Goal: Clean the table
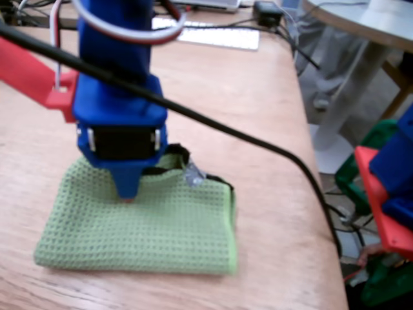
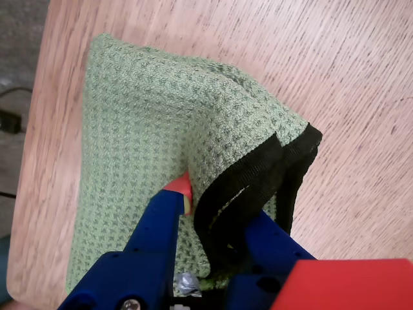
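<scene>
A folded green waffle-weave cloth (image 1: 142, 229) with a black hem lies on the reddish-brown wooden table (image 1: 251, 103). My blue gripper (image 1: 127, 192) comes down onto the cloth's far edge in the fixed view. In the wrist view the gripper (image 2: 222, 206) is shut on a raised fold of the cloth (image 2: 142, 129). That fold's black-trimmed edge is pinched between the red-tipped finger and the other blue finger. The table (image 2: 361, 77) shows bare wood to the right of the cloth there.
A black cable (image 1: 258, 139) runs diagonally over the table and drops off its right edge. A white keyboard (image 1: 216, 35) lies at the back. Beyond the right edge stand a pale grey round table (image 1: 368, 22) and red and blue parts (image 1: 390, 194).
</scene>
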You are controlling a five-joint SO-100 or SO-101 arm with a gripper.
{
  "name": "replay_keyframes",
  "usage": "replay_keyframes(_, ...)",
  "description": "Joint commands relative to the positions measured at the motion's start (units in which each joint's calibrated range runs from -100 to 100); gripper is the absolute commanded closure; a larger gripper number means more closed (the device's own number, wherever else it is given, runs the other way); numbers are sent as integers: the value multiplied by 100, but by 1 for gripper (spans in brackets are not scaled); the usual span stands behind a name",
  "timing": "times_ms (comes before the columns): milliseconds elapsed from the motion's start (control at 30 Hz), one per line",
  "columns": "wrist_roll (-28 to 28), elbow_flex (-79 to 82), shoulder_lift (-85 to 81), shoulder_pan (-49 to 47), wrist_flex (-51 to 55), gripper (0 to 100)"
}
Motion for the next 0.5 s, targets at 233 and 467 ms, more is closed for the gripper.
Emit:
replay_keyframes(233, 142, -119, 1352, 3855, -89, 100)
replay_keyframes(467, 557, -336, 2201, 6630, -105, 100)
